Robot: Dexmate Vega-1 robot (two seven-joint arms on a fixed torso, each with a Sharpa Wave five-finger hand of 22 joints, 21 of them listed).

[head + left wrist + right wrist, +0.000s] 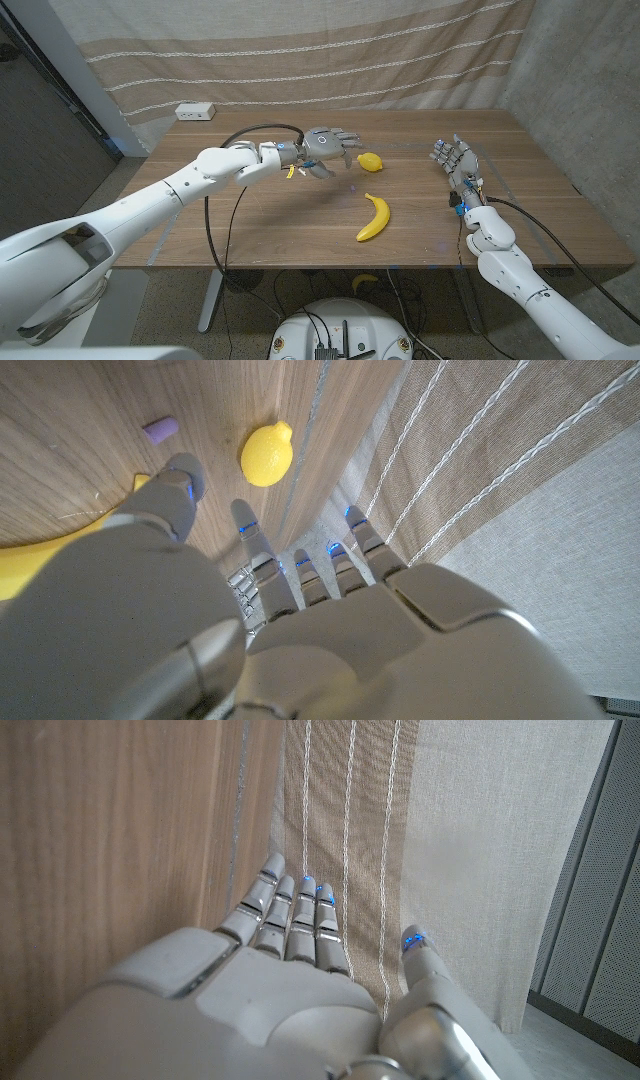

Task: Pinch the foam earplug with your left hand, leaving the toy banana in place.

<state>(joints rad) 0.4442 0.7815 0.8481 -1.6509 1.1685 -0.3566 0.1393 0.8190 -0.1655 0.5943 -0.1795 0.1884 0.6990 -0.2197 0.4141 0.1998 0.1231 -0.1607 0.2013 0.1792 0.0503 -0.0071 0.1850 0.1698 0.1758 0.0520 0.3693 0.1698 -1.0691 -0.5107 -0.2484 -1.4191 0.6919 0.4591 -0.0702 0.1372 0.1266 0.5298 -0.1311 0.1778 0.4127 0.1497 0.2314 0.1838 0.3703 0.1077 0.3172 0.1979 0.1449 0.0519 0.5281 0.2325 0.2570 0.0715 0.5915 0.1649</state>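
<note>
hovering my left robot hand (325, 148) empty, fingers spread, beside the toy lemon (370, 162); the foam earplug (160, 429) lies on the bench (260, 215) near the toy banana (374, 218). my right robot hand (455, 160) waits open.

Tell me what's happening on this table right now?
The robot's left hand hovers over the middle of the wooden table, fingers spread and holding nothing. A small purple foam earplug lies on the wood just beyond its fingertips, near a toy lemon; it has not been pinched yet. The toy banana lies untouched, closer to the front edge. The right hand waits open near the table's right side, away from all three things.
</note>
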